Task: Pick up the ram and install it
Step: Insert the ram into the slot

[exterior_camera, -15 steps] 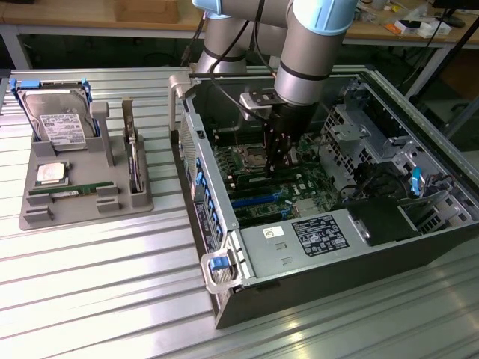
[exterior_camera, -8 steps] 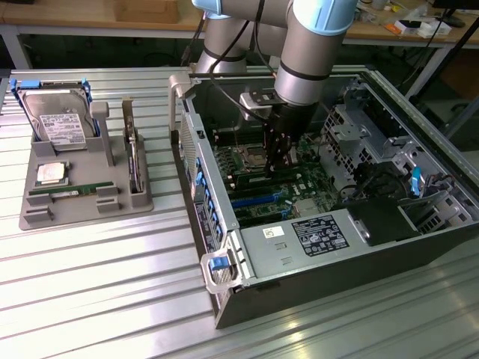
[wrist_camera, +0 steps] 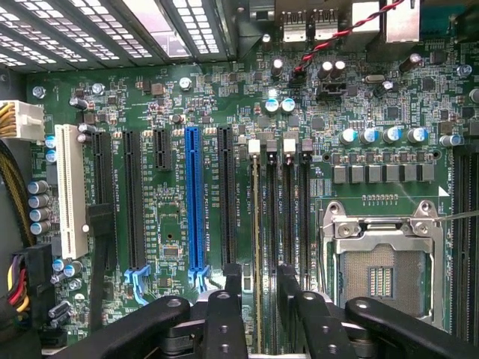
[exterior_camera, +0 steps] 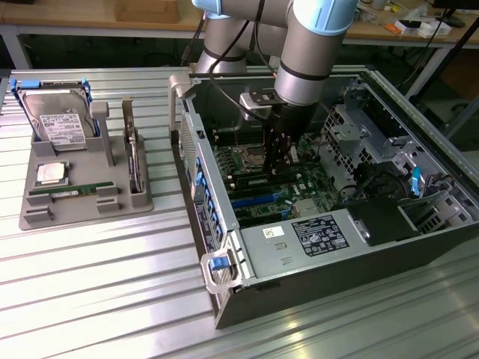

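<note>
— Where is the ram (wrist_camera: 257, 224)?
— Upright in a motherboard slot, near the empty processor socket (wrist_camera: 382, 262), on its side toward the blue slot (wrist_camera: 194, 202).
— And the gripper (wrist_camera: 260, 280)?
— Beside that socket too, fingers (wrist_camera: 232, 299) apart, straddling the ram's end without clamping it.

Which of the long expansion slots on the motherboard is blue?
The blue slot is the one between two black slots; the white slot stands further off, and every other long slot is black.
</note>
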Controlling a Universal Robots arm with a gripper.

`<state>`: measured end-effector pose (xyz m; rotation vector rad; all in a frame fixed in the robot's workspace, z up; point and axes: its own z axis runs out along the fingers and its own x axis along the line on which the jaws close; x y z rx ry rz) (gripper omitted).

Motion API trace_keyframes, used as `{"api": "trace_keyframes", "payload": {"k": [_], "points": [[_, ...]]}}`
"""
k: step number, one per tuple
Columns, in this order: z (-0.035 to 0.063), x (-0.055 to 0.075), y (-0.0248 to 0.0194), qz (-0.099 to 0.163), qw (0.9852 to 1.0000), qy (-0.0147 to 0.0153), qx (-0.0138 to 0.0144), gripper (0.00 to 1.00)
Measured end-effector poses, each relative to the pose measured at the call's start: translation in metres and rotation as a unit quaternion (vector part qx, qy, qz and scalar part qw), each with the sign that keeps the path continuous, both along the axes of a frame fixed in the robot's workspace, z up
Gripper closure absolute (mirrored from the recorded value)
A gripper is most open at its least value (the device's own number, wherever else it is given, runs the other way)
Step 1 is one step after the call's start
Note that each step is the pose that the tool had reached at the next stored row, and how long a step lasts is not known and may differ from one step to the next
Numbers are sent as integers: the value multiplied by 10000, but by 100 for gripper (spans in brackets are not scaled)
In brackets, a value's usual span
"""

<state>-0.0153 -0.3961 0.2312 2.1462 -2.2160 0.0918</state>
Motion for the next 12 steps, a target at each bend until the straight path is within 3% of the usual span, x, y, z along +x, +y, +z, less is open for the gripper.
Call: {"api": "trace_keyframes", "payload": {"k": [12], "points": [[0,0,0,-51,10000,0,0,67]]}}
